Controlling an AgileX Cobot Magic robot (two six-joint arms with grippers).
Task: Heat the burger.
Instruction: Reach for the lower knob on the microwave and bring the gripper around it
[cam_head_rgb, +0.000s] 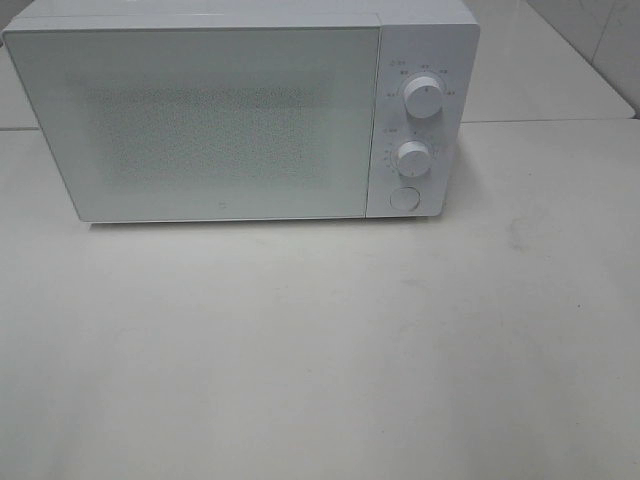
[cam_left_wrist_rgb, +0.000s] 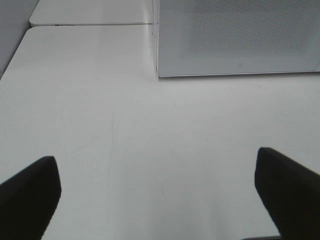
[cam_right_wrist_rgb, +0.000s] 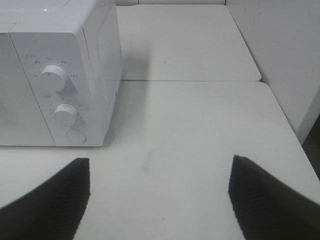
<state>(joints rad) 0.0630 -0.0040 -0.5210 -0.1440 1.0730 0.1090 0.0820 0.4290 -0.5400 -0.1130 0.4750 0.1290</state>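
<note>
The left pincer (cam_left_wrist_rgb: 156, 167) gapes wide and holds nothing. The right pincer (cam_right_wrist_rgb: 160, 165) is likewise spread and empty. Both hang over the plain white counter (cam_head_rgb: 320, 350). On the far side stands a white box-shaped microwave oven (cam_head_rgb: 220, 120), its door closed. Where the burger lies cannot be told.

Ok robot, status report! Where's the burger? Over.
Left gripper open, empty. Right gripper open, empty. Burger not in sight in any view. Microwave shut, nothing in front of its door.
</note>
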